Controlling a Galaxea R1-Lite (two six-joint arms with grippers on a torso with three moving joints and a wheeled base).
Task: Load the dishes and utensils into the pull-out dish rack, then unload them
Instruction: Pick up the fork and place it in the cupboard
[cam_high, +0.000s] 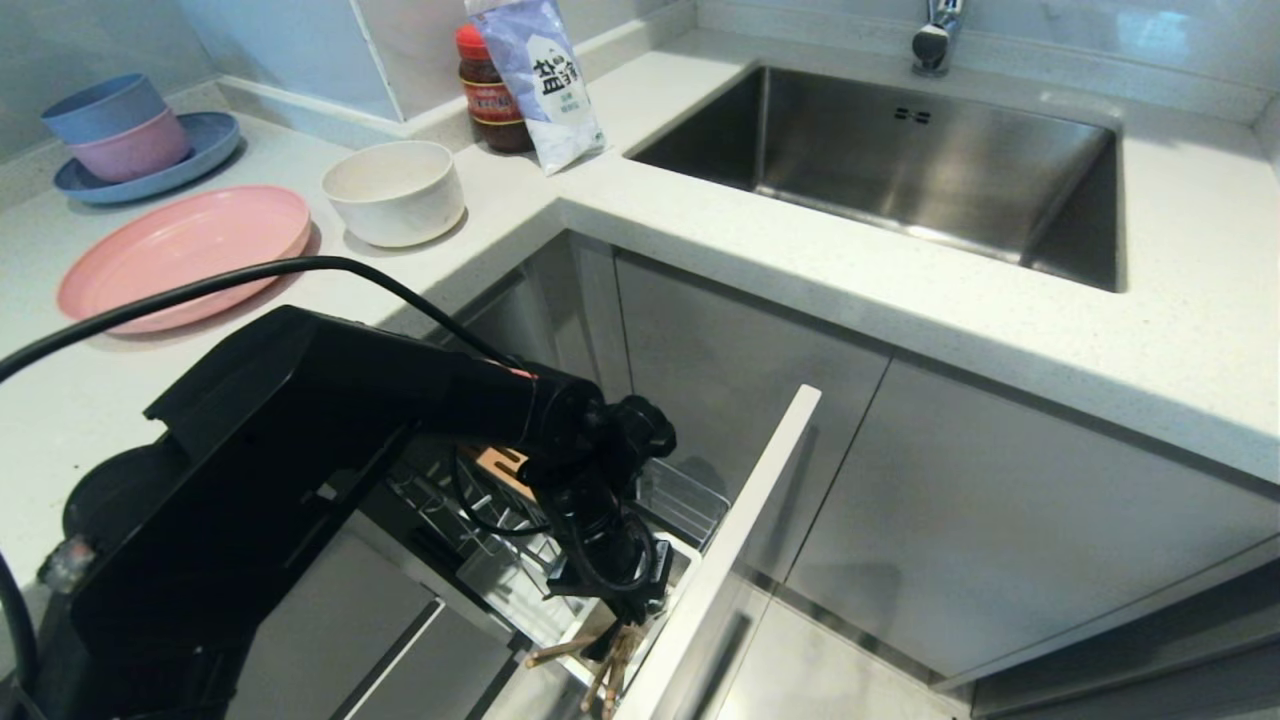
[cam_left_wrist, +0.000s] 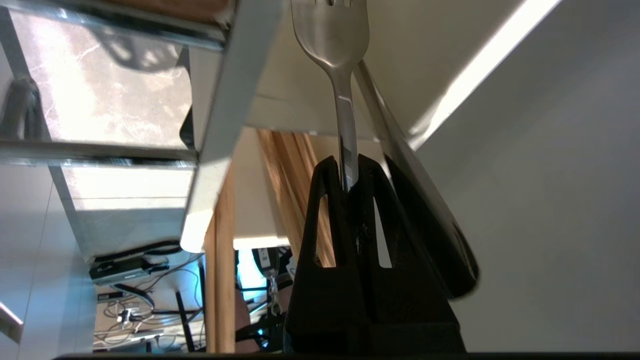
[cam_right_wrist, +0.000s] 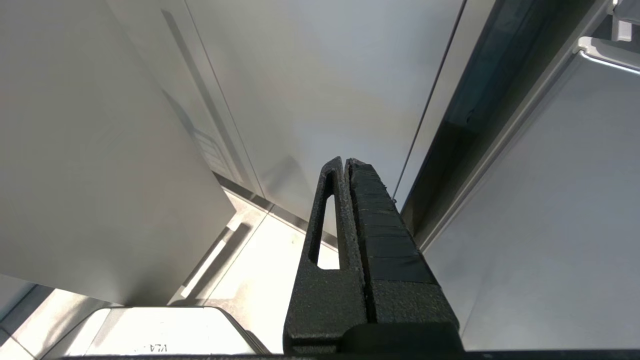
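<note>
From my head camera, the black left arm reaches down over the open chrome wire pull-out dish rack (cam_high: 690, 505), its left gripper (cam_high: 612, 640) beside light wooden chopsticks (cam_high: 600, 665), while the flat round pink plate (cam_high: 180, 250) and off-white round bowl (cam_high: 395, 192) sit on the white countertop (cam_high: 900, 280).

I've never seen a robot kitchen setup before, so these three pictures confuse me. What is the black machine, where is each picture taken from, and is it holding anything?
The black shape is a robot's left arm. The wide picture comes from a camera on the robot's head, looking down at a kitchen corner. The other two come from cameras on each wrist, just behind the fingers.

On the counter lie a pink plate and an off-white bowl, near a sink.

The left gripper is shut on a silver fork, down in the pull-out dish rack, where wooden chopsticks already stand.

The right gripper is shut, holds nothing and is parked beside the cabinet fronts.
</note>
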